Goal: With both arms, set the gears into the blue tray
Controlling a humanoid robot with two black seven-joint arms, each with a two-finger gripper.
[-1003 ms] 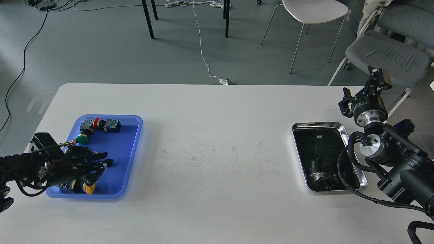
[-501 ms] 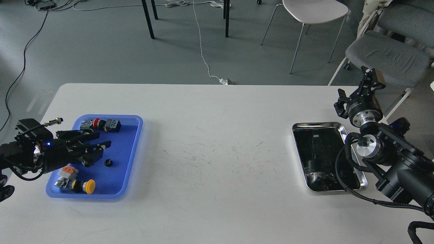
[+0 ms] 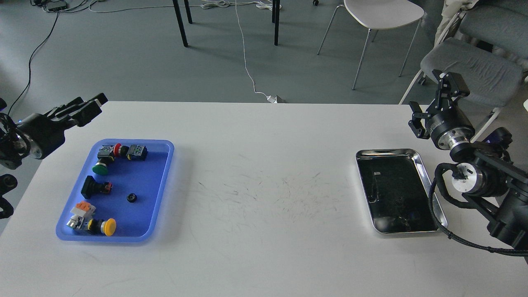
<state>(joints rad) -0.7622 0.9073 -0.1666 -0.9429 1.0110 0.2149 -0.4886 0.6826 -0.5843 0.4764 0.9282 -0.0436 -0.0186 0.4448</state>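
The blue tray (image 3: 159, 181) lies at the table's left. One small black gear (image 3: 131, 198) rests loose on its floor, right of centre, beside several coloured-capped push-button switches. My left gripper (image 3: 91, 106) is raised over the table's far-left corner, behind the tray and well clear of the gear. Its dark fingers lie close together and nothing shows in them. My right gripper (image 3: 449, 82) is raised past the table's far-right edge, behind the silver tray. Its fingers stand apart and hold nothing.
A shiny silver metal tray (image 3: 417, 156) sits at the right, its dark reflective floor showing small dark shapes that I cannot identify. My right arm (image 3: 478, 181) runs along that tray's right side. Chairs (image 3: 470, 66) stand behind the table on the right.
My left gripper has lifted out of the blue tray and drawn back up to the left, leaving the gear on the tray floor. My right gripper has shifted slightly up and left.
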